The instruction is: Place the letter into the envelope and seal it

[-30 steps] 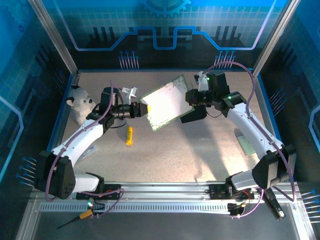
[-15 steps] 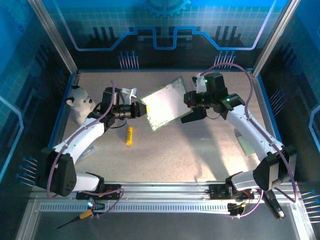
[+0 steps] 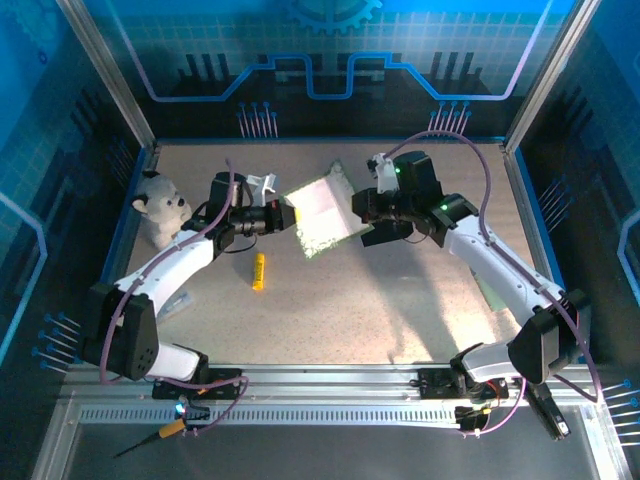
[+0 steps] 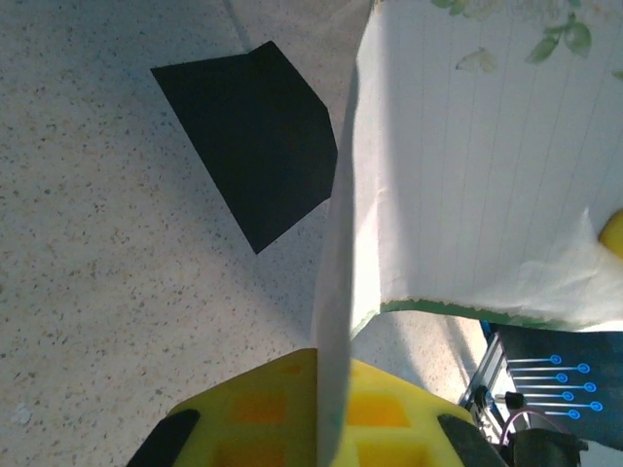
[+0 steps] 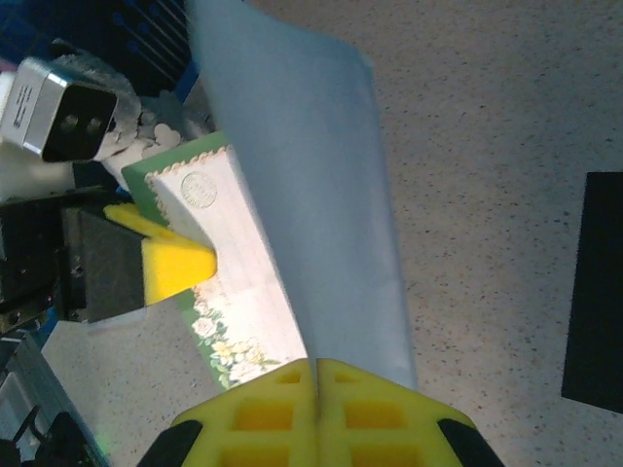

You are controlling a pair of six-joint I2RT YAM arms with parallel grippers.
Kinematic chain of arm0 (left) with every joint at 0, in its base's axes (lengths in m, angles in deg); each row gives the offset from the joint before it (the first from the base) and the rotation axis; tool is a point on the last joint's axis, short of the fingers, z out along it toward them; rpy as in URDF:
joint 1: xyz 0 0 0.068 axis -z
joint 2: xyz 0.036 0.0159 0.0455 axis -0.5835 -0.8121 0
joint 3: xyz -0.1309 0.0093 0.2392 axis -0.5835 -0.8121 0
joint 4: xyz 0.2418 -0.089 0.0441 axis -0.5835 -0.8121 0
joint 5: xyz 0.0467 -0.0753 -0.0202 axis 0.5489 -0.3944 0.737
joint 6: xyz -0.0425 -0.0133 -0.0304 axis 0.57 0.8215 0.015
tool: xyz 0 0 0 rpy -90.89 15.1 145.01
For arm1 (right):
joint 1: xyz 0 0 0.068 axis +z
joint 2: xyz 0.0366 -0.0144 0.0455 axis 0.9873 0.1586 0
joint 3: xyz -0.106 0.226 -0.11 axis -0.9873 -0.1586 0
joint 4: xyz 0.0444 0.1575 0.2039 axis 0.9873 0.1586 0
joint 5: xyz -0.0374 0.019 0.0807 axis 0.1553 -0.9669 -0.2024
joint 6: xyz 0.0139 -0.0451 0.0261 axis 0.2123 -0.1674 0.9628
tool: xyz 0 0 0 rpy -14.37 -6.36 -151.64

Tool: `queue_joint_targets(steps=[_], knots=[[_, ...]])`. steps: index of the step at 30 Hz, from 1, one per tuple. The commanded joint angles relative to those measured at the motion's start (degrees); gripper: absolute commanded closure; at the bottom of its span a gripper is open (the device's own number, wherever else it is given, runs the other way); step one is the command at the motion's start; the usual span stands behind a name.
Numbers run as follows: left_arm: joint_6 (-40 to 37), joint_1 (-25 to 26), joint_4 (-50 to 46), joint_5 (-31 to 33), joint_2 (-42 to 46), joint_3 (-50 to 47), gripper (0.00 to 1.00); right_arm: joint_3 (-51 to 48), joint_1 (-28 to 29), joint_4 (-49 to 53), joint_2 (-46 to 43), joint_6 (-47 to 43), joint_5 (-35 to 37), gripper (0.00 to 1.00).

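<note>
Right gripper [image 3: 355, 207] has shifted leftward, nearer the left gripper [image 3: 289, 216]; the letter [image 3: 322, 213] between them is now bowed and narrower. Both grippers are clamped on opposite letter edges, holding the sheet above the surface [image 3: 350, 310]. Envelope [image 3: 388, 233] — flat on the surface below the right arm, apart from the letter.

- Overhead view: bright, even light from above; blue tint on walls [image 3: 40, 150].
- Strong glare on letter [image 3: 322, 215], centre washed out.
- Soft shadows on table [image 3: 400, 330], right of centre.
- Wrist views: nearest paper edge blurred.
</note>
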Motion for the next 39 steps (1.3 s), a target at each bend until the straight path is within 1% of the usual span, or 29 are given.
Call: queue_joint_targets(steps=[1,5,8,11,13,22,26,33,39], knots=[[2.6,0.2,3.4,-1.0,-1.0,2.0,0.98,-1.0,1.8,-2.1,1.5,0.3,-0.4,1.0],[3.9,0.3,4.8,-1.7,-1.5,2.3,0.96,-0.9,2.8,-2.2,2.8,0.6,0.1,1.0],[4.8,0.6,5.6,-2.5,-1.7,2.6,0.89,-0.7,3.1,-2.4,3.5,1.0,0.0,1.0],[5.2,0.8,5.8,-2.7,-1.8,2.9,0.86,-0.8,3.4,-3.2,4.1,1.5,-0.5,1.0],[5.3,0.9,5.9,-2.8,-1.9,3.1,0.78,-0.5,3.8,-3.4,4.6,1.8,-0.7,1.0],[6.9,1.5,7.3,-3.5,-3.0,4.2,0.69,-1.2,4.4,-5.0,6.3,3.8,-1.5,1.0],[7.2,1.9,7.3,-3.8,-4.0,5.9,0.64,-2.4,4.5,-7.5,7.5,5.8,-3.3,0.99],[7.9,3.4,7.7,-4.9,-5.7,7.8,0.53,-4.9,4.5,-12.4,9.0,8.5,-6.1,0.99],[7.8,4.5,7.2,-5.1,-6.1,8.8,0.49,-7.8,3.6,-20.0,10.1,12.6,-10.4,0.99]])
